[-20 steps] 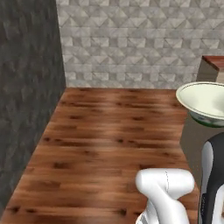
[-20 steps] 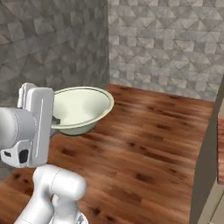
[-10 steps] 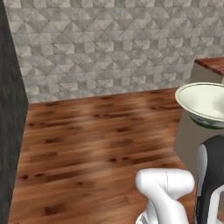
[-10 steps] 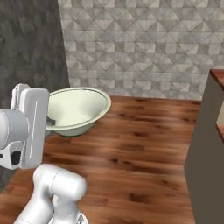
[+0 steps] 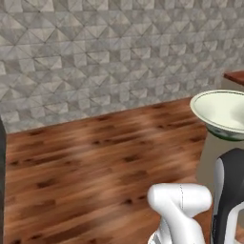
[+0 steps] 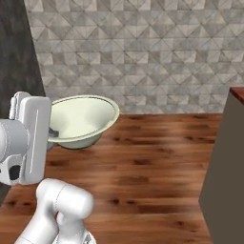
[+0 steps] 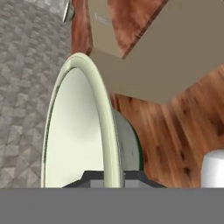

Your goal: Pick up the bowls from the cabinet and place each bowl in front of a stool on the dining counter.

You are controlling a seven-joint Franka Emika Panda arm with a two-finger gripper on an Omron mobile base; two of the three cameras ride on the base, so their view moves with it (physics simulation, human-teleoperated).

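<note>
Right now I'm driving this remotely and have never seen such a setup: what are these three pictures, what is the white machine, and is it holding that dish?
The white machine is a robot arm on a base that can drive, in a rendered kitchen. Two pictures come from cameras on that base, behind the arm to its left and right, looking forward over a wood floor toward a grey tiled wall. The third comes from a camera on the hand, looking along the claw, so it appears tilted.

The claw is shut on the rim of a pale cream-green bowl, one finger inside and one outside, and carries it in the air. The hand camera sees the bowl nearly edge-on. At the right of the base views stands the beige half-wall of the dining counter, with a sliver of its reddish-brown top. Nothing is visible on that sliver.
</note>
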